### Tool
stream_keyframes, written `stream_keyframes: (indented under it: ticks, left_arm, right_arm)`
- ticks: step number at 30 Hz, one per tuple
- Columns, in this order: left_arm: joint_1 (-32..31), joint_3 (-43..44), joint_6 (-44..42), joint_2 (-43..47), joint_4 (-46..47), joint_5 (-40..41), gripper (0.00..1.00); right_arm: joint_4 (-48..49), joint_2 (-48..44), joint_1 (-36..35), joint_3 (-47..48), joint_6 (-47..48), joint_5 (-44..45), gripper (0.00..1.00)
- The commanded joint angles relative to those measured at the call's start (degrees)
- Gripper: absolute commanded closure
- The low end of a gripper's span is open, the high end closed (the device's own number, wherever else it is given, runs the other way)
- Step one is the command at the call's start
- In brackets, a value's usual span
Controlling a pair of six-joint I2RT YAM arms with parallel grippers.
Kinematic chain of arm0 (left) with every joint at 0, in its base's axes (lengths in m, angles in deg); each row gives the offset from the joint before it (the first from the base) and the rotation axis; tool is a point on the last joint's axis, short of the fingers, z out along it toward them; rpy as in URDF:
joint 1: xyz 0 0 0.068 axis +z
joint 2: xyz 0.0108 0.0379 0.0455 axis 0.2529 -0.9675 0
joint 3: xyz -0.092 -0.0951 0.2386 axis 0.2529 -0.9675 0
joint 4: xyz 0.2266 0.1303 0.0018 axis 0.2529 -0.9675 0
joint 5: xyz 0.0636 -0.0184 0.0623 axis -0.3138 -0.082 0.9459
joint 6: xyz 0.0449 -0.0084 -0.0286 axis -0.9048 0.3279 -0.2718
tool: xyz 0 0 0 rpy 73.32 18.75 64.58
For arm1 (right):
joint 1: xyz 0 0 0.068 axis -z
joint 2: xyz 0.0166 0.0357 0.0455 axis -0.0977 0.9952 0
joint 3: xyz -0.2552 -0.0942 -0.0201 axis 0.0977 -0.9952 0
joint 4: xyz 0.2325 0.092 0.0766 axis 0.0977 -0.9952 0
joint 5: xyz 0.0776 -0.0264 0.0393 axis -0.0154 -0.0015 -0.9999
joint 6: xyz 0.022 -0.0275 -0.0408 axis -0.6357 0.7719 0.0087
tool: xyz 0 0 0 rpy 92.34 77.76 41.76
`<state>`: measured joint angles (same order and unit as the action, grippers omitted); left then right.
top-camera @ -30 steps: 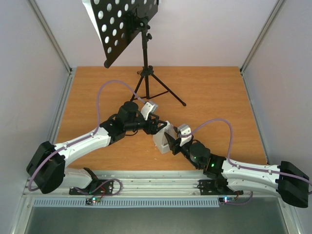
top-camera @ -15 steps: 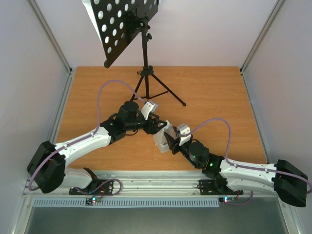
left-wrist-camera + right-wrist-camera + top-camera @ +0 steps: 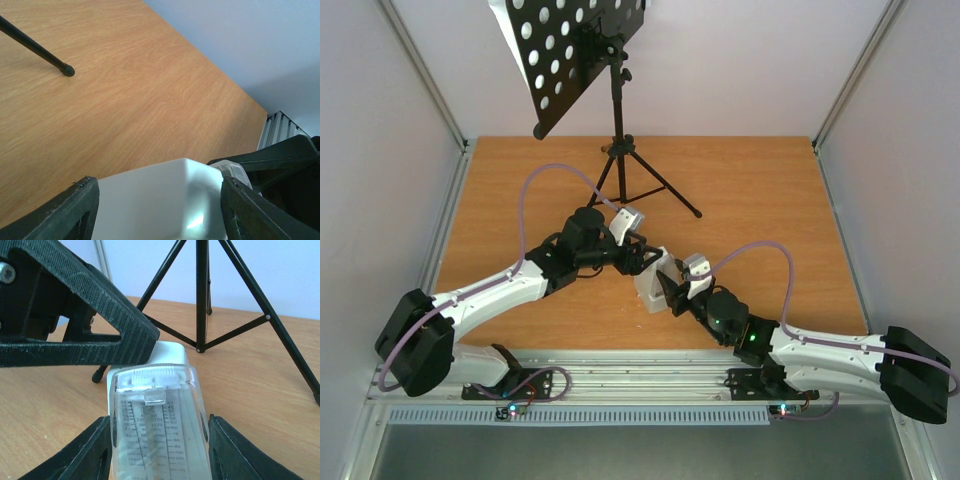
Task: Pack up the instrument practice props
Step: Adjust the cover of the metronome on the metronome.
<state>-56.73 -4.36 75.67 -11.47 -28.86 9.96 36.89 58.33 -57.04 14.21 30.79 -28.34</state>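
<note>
Slightly, the right arm's elbow has drawn inward; the metronome (image 3: 648,290) stays on the surface (image 3: 770,200). Both the left hand (image 3: 157,200) and the right hand (image 3: 157,450) clamp it, partway open; the music stand (image 3: 616,110) rises beyond them.

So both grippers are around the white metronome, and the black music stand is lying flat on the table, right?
Not quite. The music stand is standing upright on its tripod legs, not lying flat; the top external view shows it. The rest is right.
</note>
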Motion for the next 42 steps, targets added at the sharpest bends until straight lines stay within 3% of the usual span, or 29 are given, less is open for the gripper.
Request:
stream_keyframes:
  ticks: [1,12,42]
  left_arm:
    - [-0.33,0.7,-1.49,-1.4,-2.39,0.02,0.33]
    - [-0.28,0.57,-1.47,-1.53,-2.12,-0.02,0.33]
    - [-0.4,0.79,-1.11,-2.05,-1.67,-0.07,0.33]
  right_arm:
    - [-3.4,-1.8,0.12,1.75,-1.33,0.45,0.53]
    - [-6.21,-6.46,-0.85,1.89,-1.3,0.51,0.54]
    - [0.49,-0.92,-4.59,3.38,-1.54,7.78,0.55]
